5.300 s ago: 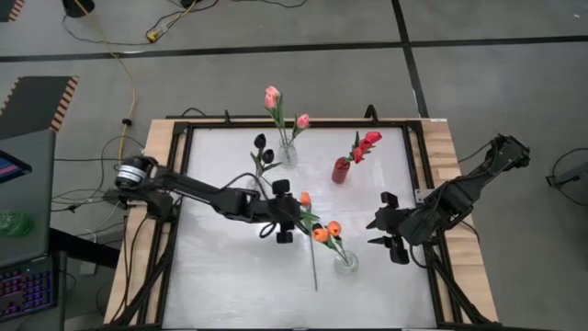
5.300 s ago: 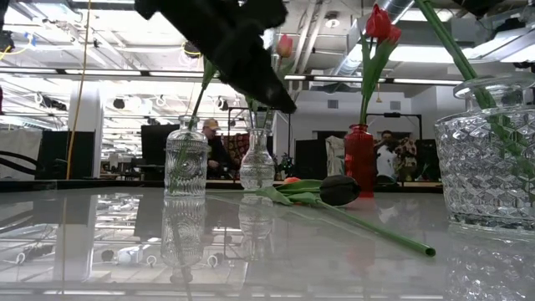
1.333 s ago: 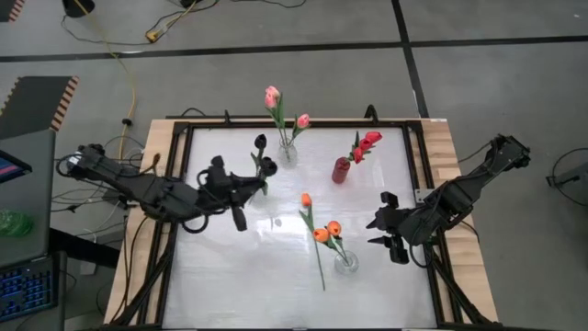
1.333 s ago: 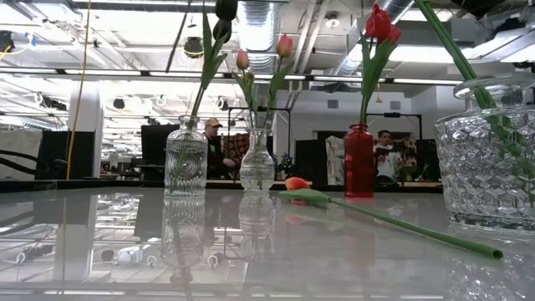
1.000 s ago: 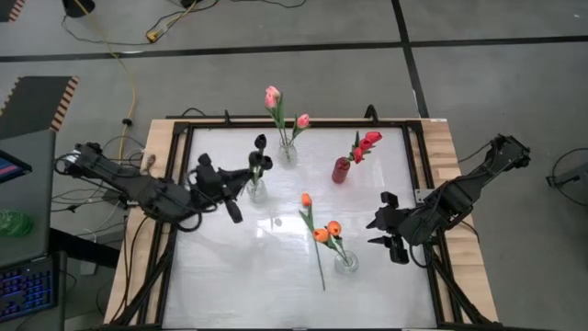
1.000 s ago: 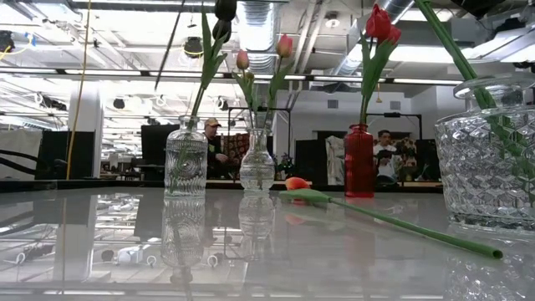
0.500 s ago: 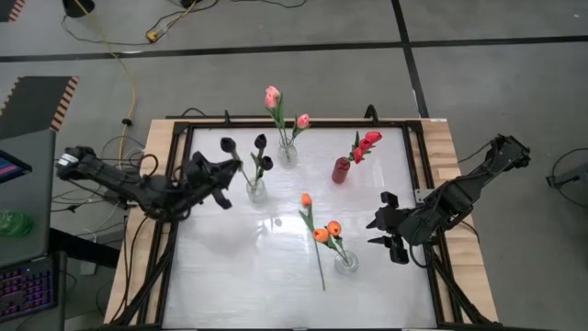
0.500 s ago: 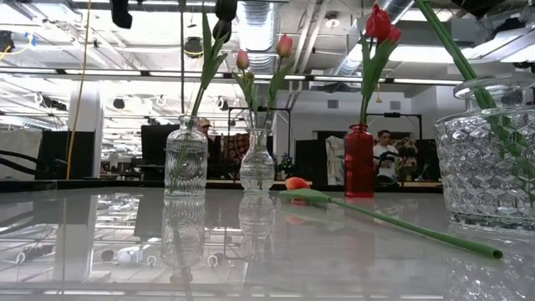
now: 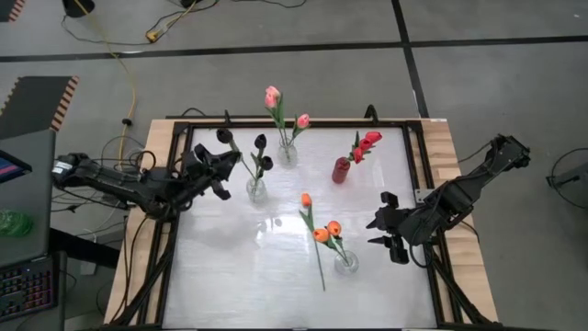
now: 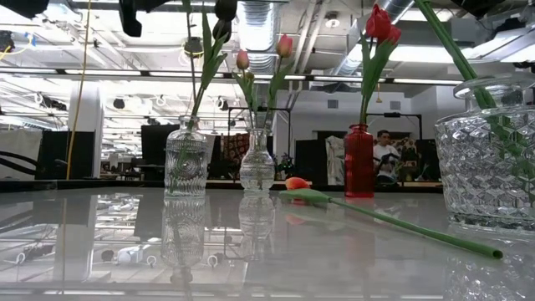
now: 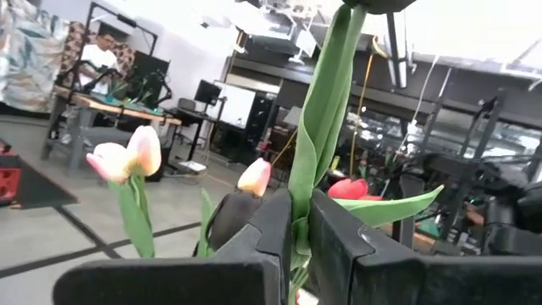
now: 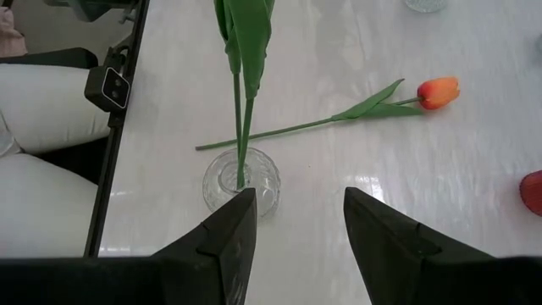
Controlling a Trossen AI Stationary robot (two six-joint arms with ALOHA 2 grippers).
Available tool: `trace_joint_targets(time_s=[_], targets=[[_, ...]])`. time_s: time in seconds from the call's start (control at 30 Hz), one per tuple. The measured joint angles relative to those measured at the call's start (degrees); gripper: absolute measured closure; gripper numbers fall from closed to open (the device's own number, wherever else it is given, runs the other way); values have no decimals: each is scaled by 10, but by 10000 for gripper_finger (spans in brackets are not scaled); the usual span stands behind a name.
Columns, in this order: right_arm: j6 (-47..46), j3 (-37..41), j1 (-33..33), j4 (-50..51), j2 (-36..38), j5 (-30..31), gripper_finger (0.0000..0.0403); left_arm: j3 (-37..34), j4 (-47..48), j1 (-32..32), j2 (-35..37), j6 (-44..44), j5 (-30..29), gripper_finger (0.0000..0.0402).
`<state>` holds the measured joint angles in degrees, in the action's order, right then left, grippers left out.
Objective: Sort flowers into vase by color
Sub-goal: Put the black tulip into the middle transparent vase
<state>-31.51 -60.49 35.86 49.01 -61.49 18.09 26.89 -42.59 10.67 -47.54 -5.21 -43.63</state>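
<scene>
Left pincer (image 9: 217, 168), clamped on black tulip (image 9: 223, 136), should let go, its stem already in the clear vase (image 9: 256, 189); right pincer (image 9: 384, 232) idles apart.

You will find no words, numbers, labels or brand names to read in any of these views. The vases, the flowers, the table and both arms show no writing you can make out. The screens and boards in the room behind the table are too far off for you to read.
</scene>
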Motion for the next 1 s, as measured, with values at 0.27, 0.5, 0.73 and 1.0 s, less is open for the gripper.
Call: trace_joint_targets(time_s=[0.27,0.5,0.73,1.0], targets=[[0,0,0,0,0,0,198,0,-4,-2,0,4,13,379],[0,0,0,0,0,0,198,0,-4,-2,11,19,13,379],[0,0,0,0,0,0,198,0,22,-2,35,24,12,379],[0,0,0,0,0,0,198,0,79,-3,32,-18,11,379]])
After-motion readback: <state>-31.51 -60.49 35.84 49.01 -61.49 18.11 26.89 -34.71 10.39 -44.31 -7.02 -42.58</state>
